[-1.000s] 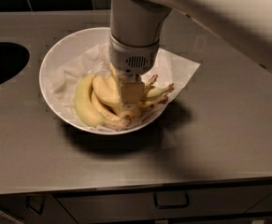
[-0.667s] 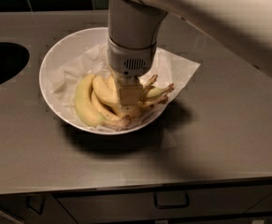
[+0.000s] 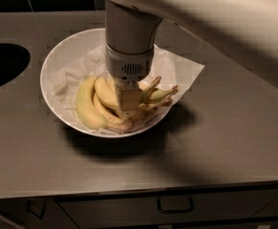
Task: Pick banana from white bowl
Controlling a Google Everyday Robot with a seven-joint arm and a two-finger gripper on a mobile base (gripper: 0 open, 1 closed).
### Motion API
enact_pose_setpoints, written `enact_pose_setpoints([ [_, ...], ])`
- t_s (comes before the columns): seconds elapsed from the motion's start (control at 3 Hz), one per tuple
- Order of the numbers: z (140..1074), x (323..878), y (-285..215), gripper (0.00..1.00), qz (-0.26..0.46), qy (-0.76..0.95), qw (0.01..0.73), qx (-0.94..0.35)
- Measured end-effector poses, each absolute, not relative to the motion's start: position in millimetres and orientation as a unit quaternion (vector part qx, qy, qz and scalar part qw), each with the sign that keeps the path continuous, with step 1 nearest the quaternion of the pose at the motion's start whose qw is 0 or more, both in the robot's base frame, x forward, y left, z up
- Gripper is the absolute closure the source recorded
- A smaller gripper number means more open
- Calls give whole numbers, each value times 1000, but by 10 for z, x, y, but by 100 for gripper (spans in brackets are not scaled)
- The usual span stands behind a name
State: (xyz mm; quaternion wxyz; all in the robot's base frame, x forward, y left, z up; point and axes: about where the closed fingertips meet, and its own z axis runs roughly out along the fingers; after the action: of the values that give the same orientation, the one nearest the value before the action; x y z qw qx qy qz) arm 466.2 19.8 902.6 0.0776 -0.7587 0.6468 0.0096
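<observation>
The white bowl (image 3: 57,61) sits on a grey counter, lined with crumpled white paper that sticks out at the right. Several pale-yellow bananas lie in it, their brownish stem tips fanning to the right. A thicker greenish-yellow banana (image 3: 87,106) lies at the left of the pile. My gripper (image 3: 129,100) reaches straight down from the white arm into the middle of the pile, touching a slim banana (image 3: 105,92). The arm hides the bananas beneath it.
A dark round hole (image 3: 2,66) opens in the counter (image 3: 234,142) at the left. The counter's front edge runs along the bottom, with a drawer handle (image 3: 175,204) below it. Dark tiles line the back wall.
The gripper has sunk slightly lower into the banana pile. The bananas and bowl have not visibly moved.
</observation>
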Motion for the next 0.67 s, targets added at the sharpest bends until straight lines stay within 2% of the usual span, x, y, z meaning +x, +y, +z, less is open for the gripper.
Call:
enact_pose_setpoints([
  [0.33,8967,4677,221,51,9,645,69,-761],
  [0.67,8964,4692,237,70,8,644,65,-762],
])
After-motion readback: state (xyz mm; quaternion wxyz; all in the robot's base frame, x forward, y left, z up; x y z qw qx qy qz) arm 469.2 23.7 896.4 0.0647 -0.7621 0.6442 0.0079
